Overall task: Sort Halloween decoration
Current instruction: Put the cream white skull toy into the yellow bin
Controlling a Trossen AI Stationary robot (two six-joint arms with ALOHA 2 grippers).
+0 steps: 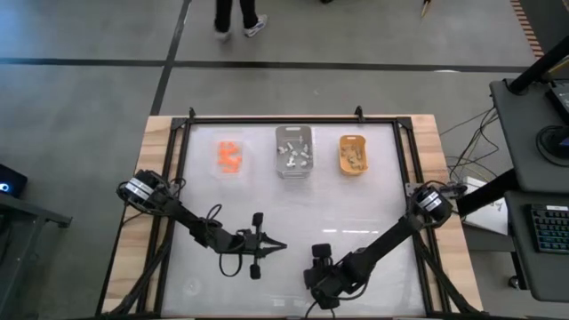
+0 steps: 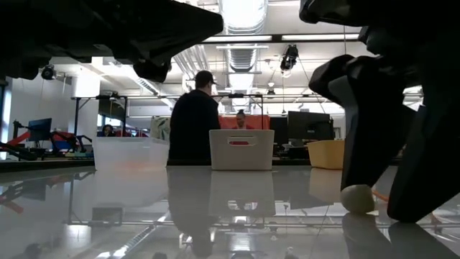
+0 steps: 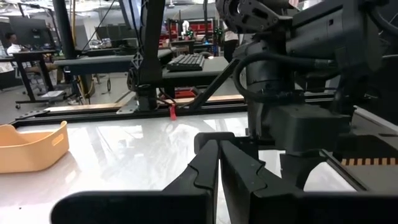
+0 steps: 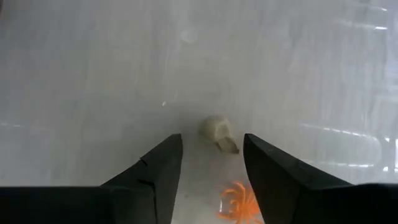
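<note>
Right wrist view, white trinket (image 4: pixel 219 133) just beyond right gripper (image 4: pixel 211 155)

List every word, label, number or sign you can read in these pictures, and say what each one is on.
None can be read.
Red label on the white bin in the low view: too blurred to read.
Round grey label on the left arm's base joint in the high view: too small to read.

Lab; monitors (image 2: pixel 307 128), workbenches (image 3: pixel 112 62), ceiling ducts (image 2: pixel 244 54)
</note>
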